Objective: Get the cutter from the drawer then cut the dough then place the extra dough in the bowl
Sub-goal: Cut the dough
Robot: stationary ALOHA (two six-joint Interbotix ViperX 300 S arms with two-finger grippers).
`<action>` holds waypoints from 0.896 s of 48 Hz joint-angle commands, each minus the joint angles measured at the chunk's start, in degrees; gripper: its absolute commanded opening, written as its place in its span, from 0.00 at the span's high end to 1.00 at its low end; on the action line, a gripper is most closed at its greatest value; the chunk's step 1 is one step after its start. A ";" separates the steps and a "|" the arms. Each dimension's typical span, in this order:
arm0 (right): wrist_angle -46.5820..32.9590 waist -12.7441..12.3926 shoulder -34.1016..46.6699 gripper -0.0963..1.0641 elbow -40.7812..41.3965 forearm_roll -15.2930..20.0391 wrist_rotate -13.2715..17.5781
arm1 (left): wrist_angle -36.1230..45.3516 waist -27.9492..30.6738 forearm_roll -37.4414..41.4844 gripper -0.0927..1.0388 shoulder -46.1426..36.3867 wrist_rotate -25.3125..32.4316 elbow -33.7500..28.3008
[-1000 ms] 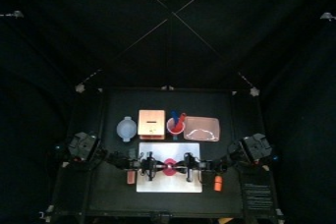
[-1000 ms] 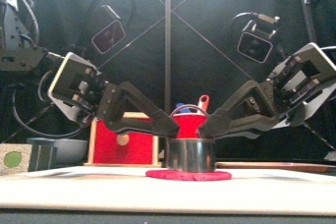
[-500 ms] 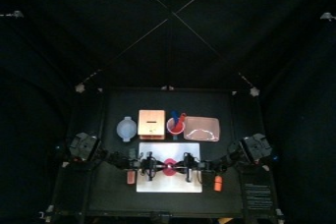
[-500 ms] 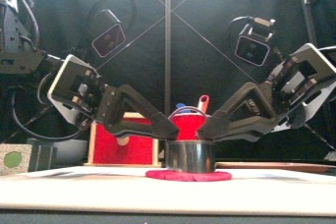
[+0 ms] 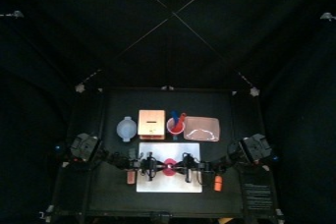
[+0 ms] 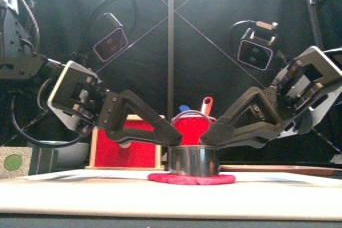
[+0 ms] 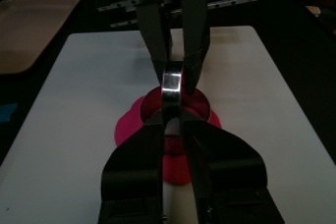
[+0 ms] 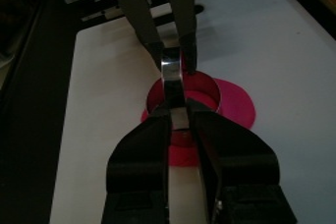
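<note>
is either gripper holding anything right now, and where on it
Both hold the metal cutter, which stands on the red dough. The left gripper pinches its top at one side, and the right gripper pinches it at the opposite side.

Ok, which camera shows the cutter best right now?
Front view: the cutter stands side-on, whole, on the dough. Both wrist views look down on it, partly behind the fingers. In the top view it is too small to make out.

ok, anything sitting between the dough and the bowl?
Nothing visible lies between them. The cutter stands on the dough, held by the left gripper and right gripper; the wooden box sits beside the bowl, off the line.
</note>
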 commanded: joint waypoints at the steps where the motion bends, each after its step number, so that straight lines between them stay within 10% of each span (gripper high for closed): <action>1: 2.11 -0.09 1.58 0.56 -0.18 0.35 0.62 | 1.93 -0.88 0.62 0.53 0.44 -0.35 -0.53; 43: 4.48 -1.32 3.52 0.56 -0.70 0.53 0.62 | 4.48 -0.44 -0.97 0.53 1.76 -1.85 -0.18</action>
